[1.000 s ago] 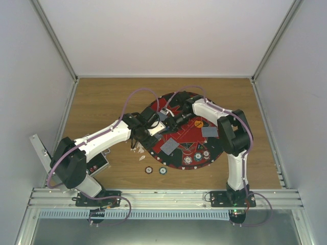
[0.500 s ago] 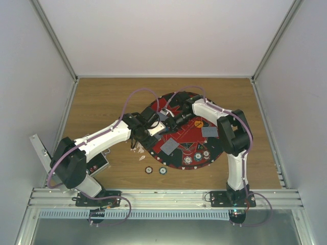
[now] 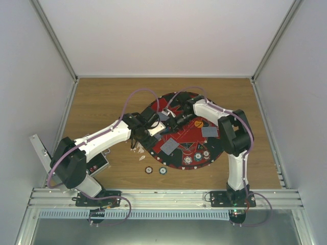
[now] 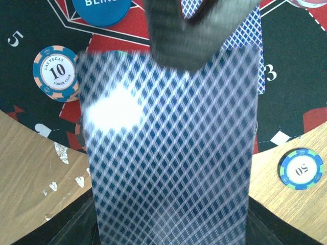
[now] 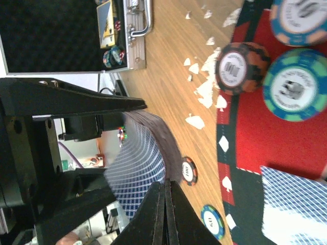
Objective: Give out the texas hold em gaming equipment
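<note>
Writing legible: a blue-and-orange chip on the mat reads "LAS VEGAS 10 POKER CLUB"; a blue-and-green chip on the bare table, just off the mat's edge, reads "50"; a plain blue disc, cut off by the frame, shows only "BLIN"; the mat itself carries white numerals 5 and 3.

Containers: the black case lies open at the left of the table, foam lining exposed; a few small chips and a yellow-faced item sit by its metal rim, too small to read.

Claws: the left claw is clenched on a deck of cards with blue-checked backs, held over the mat's near-left rim; the deck is bowed in the right wrist view. The right claw is clenched shut at the deck's far edge; whether a card is pinched in it cannot be made out.

Obscured: the deck fills most of the left wrist view, and the right claw there is only a dark blur. Three large chips near the mat's edge have lettering too blurred to read; a single face-down card on the mat is cut off by the frame; white flakes lie scattered on the table.
</note>
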Robot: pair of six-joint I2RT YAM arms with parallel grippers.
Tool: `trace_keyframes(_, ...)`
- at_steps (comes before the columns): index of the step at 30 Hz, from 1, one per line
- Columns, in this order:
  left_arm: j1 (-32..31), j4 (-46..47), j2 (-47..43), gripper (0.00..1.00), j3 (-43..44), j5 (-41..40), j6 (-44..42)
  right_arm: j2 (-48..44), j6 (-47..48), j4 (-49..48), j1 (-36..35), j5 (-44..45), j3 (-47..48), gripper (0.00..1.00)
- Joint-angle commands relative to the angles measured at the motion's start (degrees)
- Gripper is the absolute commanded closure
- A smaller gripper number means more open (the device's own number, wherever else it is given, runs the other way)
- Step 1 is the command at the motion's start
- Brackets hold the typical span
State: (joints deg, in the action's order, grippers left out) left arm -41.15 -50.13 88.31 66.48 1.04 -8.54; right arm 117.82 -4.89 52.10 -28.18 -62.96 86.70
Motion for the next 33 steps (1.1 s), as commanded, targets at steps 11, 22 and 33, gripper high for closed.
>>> trace_keyframes(11,-0.25,1.6,-1.48,0.42,-0.56,-0.52,-0.07,-9.14,-9.46,-14.03,18.05,6.1,-11.53,0.99)
trace_keyframes(22,-0.25,1.7,-1.4,0.42,-0.4,-0.55,-0.09,-1.93,-29.35,-34.91,16.04,11.76,-6.91,0.99)
trace_keyframes(33,-0.25,1.79,-1.31,0.42,-0.32,-0.44,-0.16,6.53,-32.83,-36.15,13.34,16.08,-1.2,1.0)
